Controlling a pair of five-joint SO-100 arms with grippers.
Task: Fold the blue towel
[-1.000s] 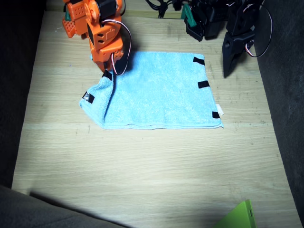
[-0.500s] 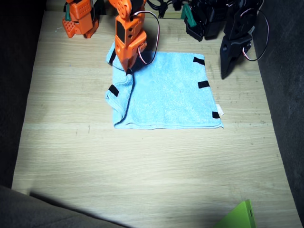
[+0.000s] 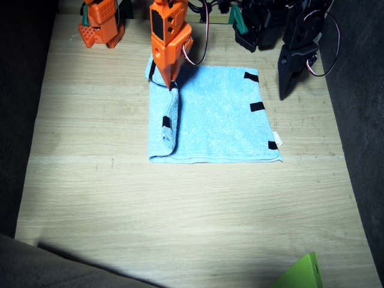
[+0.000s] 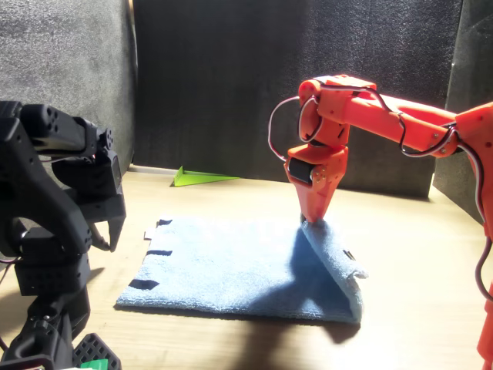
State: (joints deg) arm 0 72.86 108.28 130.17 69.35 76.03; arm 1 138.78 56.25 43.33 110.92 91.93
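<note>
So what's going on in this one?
The right arm's gripper is pinched on one edge of the blue towel, holding it lifted and partly over the rest, so a rolled flap lies along that side. The remainder lies flat on the table. The left arm's gripper hangs beside the opposite edge, clear of the cloth; whether it is open I can't tell. The fold is under way, not finished.

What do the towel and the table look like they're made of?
The blue towel looks like soft terry cloth: fuzzy, matte nap, and it drapes limply from the right gripper. The table looks like pale wood or wood-look laminate: visible grain and plank seams, satin finish.
</note>
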